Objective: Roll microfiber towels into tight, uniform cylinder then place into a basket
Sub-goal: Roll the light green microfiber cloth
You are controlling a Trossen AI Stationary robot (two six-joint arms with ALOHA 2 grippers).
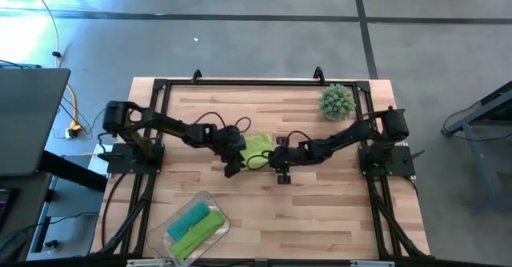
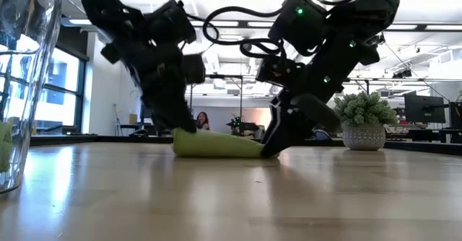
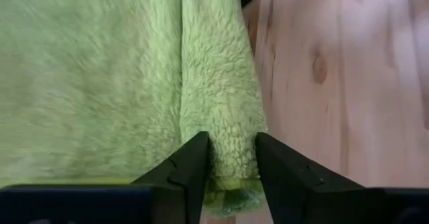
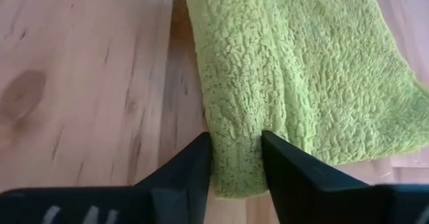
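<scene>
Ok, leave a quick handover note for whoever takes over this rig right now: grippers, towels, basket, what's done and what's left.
Left gripper: shut on the rolled edge of the lime green towel at mid-table.
Right gripper: shut on the same towel's edge from the opposite side.
Basket, at the table's front left: holds a teal towel roll and a green towel roll.
Done: two towels rolled and stowed.
Left: finish rolling this third towel, then place it in the basket.

Three towels (image 1: 258,148), one basket (image 1: 210,197), seemingly.
</scene>
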